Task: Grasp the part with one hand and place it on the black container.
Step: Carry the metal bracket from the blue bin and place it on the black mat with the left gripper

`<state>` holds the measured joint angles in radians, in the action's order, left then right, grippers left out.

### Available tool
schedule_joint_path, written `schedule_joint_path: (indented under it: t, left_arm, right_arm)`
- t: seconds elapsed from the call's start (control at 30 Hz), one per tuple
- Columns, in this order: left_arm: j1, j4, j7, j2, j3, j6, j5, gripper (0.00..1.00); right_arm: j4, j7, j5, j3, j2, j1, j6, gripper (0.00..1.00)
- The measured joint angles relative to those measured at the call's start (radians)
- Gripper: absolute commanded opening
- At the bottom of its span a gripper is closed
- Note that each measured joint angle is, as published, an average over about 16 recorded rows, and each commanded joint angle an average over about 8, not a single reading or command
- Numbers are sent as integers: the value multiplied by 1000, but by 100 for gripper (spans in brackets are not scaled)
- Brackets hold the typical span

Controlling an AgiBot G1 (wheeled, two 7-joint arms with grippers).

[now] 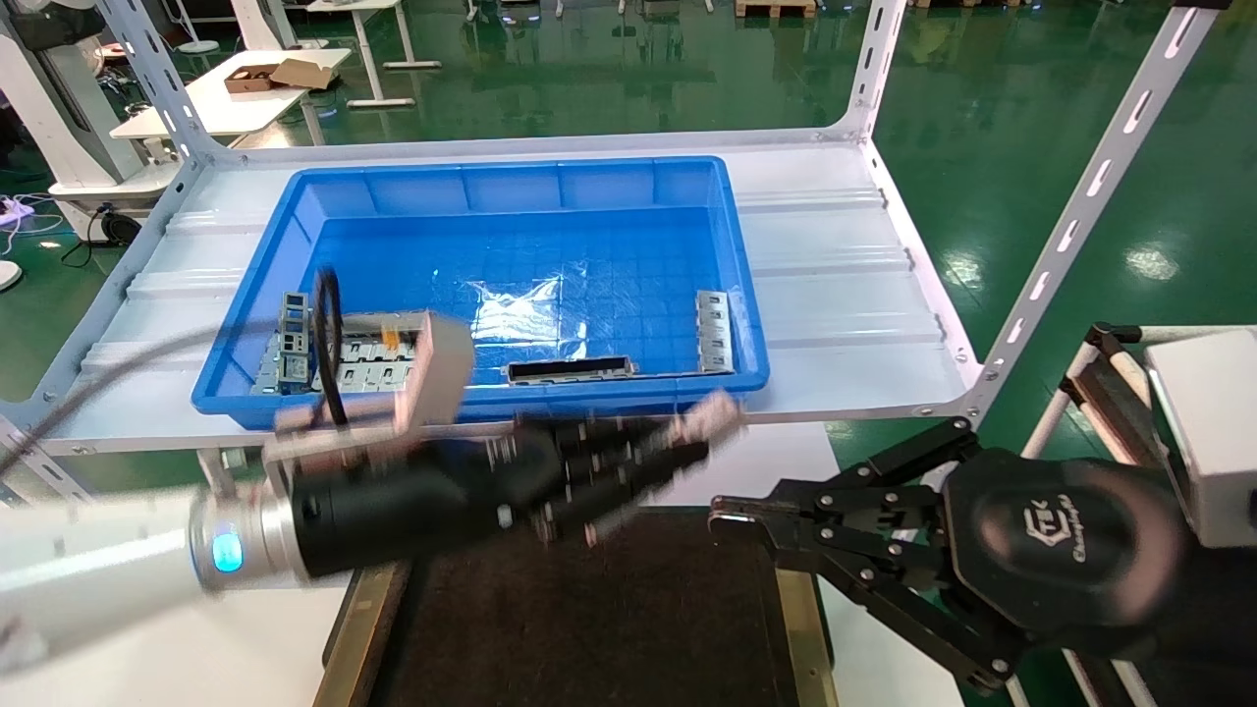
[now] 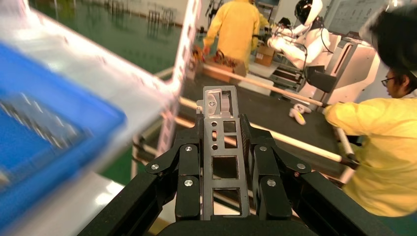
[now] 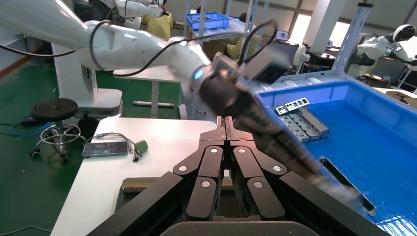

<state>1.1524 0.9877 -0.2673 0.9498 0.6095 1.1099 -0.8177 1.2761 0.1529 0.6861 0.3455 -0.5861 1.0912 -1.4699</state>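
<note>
Two black jointed-finger grippers are seen, and only the left gripper (image 1: 687, 447) is at work: its fingers (image 2: 189, 172) are clamped on the part (image 2: 223, 155), a slim silver-grey metal bar with a row of square cutouts, which is held lengthwise between them with its far end projecting past the fingertips. In the head view the bar's tip (image 1: 712, 412) is carried in the air in front of the near wall of the deep blue plastic bin (image 1: 530, 398), above the far edge of the black container (image 1: 589, 628), a large flat matte tray with olive-gold strips along its sides. The right gripper (image 1: 727, 513) is held idle just beside the tray's right strip, its fingers pressed together and holding nothing. More stamped grey plates (image 1: 373, 368) and a long dark channel piece (image 1: 570, 369) are left in the bin. The step in hand is judged to be the carry toward the tray. It would be done well if the grip were kept firm, the bar were brought farther over the bare middle of the dark surface, well apart from the right gripper, then lowered until nearly flat before the fingers are released, so that it is not dropped or tipped off an edge.
</note>
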Motion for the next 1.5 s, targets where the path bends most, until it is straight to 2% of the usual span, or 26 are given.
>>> schedule_joint_path:
  t: [0.17, 0.33, 0.5, 0.67, 0.83, 1.0, 1.27, 1.5]
  left_arm:
    - [-144, 138, -56, -30, 15, -144, -18, 0]
    - [-283, 242, -95, -29, 33, -346, -56, 0]
    - [-396, 303, -122, 9, 59, -590, -107, 0]
    - [-460, 311, -145, 75, 100, -829, -157, 0]
    - [-470, 265, -162, 154, 157, -1023, -186, 0]
    - [-437, 185, -170, 231, 218, -1154, -184, 0]
    - [-363, 40, -156, 331, 296, -1280, -139, 0]
    - [-316, -44, -140, 382, 344, -1358, -84, 0]
  right_arm:
    - [0, 0, 0, 0, 0, 0, 0, 0]
    - [0, 0, 0, 0, 0, 0, 0, 0]
    - [0, 0, 0, 0, 0, 0, 0, 0]
    - [0, 0, 0, 0, 0, 0, 0, 0]
    - [0, 0, 0, 0, 0, 0, 0, 0]
    - [0, 0, 0, 1, 0, 0, 0, 0]
    - [0, 0, 0, 1, 0, 0, 0, 0]
    - [0, 0, -1, 1, 0, 0, 0, 0]
